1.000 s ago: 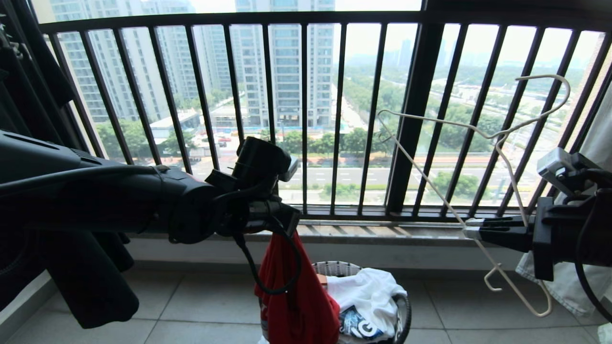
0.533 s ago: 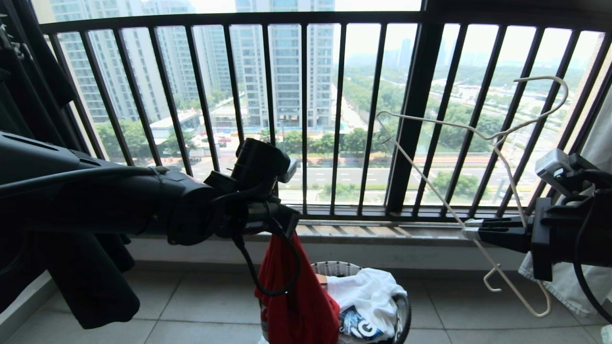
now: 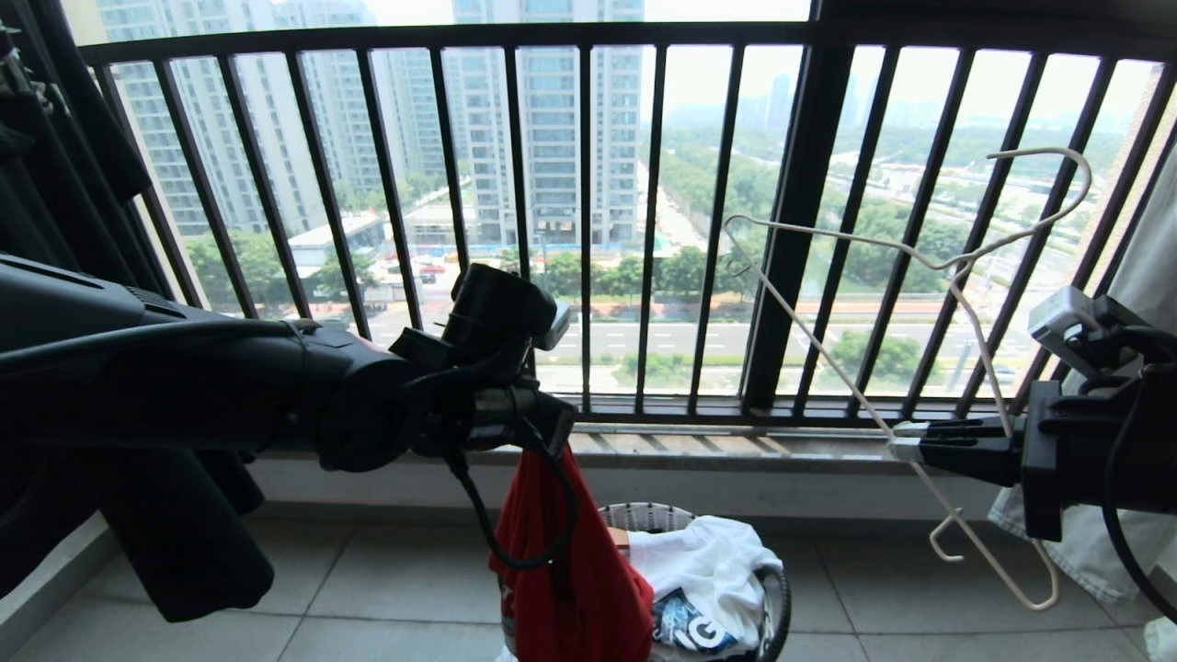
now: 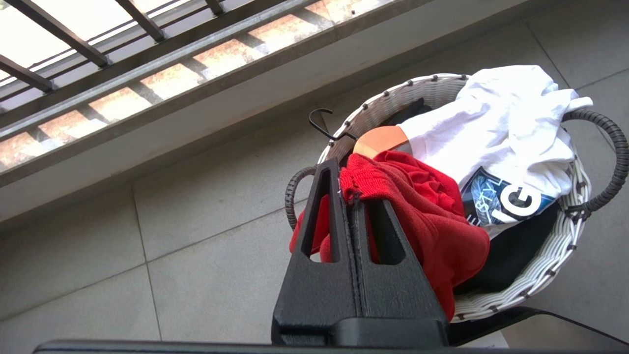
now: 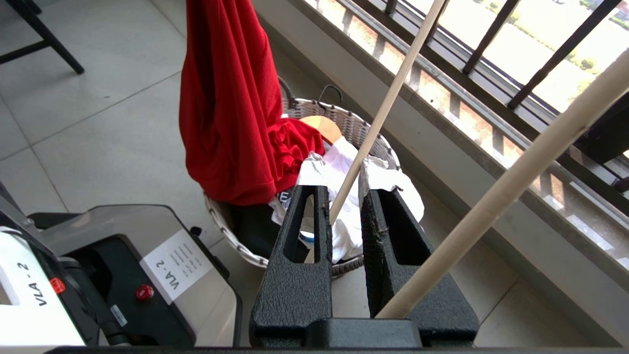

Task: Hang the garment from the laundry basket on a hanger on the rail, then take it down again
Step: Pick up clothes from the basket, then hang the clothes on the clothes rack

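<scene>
A: Where is the red T-shirt (image 3: 570, 570)?

B: It hangs in a long bunch straight above the laundry basket (image 3: 777, 598), its lower folds still draped inside the basket against the near rim. The left gripper (image 4: 350, 196) has its fingers pressed together on a gathered fold at the top of the shirt, directly over the basket.

A: What else lies in the basket?

B: A white printed garment (image 4: 511, 132) is heaped on the side away from the shirt, with blue and white lettering showing, and dark cloth sits under it. A wooden hanger (image 4: 381, 140) with a black hook pokes up at the basket's far rim, beside the shirt.

A: And the white wire hanger (image 3: 919, 368)?

B: It is off to the right of the basket and higher, tilted, with its hook up near the window railing (image 3: 588, 221). The right gripper (image 5: 344, 201) pinches one thin arm of it between nearly closed fingers; the basket lies below and beyond those fingers.

A: What is under the basket?

B: The grey tiled floor (image 4: 98, 246), just before the low sill of the railing.
</scene>
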Controlling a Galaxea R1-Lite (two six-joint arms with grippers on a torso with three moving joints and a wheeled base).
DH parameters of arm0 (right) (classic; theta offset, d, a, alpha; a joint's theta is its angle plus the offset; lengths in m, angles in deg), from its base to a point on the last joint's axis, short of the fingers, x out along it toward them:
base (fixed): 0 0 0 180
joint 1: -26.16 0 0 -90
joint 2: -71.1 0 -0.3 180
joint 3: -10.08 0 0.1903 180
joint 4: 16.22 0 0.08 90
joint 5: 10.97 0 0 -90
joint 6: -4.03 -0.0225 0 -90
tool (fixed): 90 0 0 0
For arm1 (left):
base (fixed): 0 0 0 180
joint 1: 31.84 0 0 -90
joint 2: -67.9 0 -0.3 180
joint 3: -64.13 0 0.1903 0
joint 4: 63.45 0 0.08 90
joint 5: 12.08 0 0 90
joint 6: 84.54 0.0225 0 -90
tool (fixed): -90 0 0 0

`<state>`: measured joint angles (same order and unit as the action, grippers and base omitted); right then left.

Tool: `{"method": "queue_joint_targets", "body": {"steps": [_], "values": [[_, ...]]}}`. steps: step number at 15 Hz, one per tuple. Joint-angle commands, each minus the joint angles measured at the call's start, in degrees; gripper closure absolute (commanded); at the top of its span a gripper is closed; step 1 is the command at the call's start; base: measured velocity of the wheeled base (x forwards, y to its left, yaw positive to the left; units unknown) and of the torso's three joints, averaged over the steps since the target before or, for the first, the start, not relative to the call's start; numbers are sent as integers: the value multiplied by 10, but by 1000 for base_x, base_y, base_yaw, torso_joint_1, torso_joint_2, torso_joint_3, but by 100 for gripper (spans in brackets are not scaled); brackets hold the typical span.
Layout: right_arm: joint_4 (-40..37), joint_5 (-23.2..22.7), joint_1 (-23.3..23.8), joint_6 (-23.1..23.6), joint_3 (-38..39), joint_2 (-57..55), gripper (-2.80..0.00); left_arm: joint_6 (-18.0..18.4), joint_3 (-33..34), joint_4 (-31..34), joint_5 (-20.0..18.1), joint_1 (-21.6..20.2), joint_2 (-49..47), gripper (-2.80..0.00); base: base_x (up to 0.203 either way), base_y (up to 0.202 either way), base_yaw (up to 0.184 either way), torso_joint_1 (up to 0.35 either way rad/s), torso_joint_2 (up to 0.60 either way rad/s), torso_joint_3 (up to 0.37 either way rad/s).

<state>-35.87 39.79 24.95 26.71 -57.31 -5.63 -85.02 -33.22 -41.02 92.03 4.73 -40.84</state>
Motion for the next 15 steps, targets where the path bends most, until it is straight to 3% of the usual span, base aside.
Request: {"method": "queue_joint_targets", "body": {"steps": [1, 8, 11, 15], "values": [[0, -2, 0, 2, 0, -1, 0, 0, 0, 0, 1, 0, 3, 0, 0, 0, 0, 0, 0, 0], [0, -4, 0, 3, 4, 5, 0, -6, -5, -1, -12, 0, 13, 0, 0, 0, 0, 0, 0, 0], [-3, -3, -4, 34, 21, 12, 0, -42, -33, -2, -9, 0, 18, 0, 0, 0, 0, 0, 0, 0], [-13, -2, -56, 46, 38, 10, 0, -60, -48, -2, -10, -3, 18, 0, 0, 0, 0, 0, 0, 0]]}}
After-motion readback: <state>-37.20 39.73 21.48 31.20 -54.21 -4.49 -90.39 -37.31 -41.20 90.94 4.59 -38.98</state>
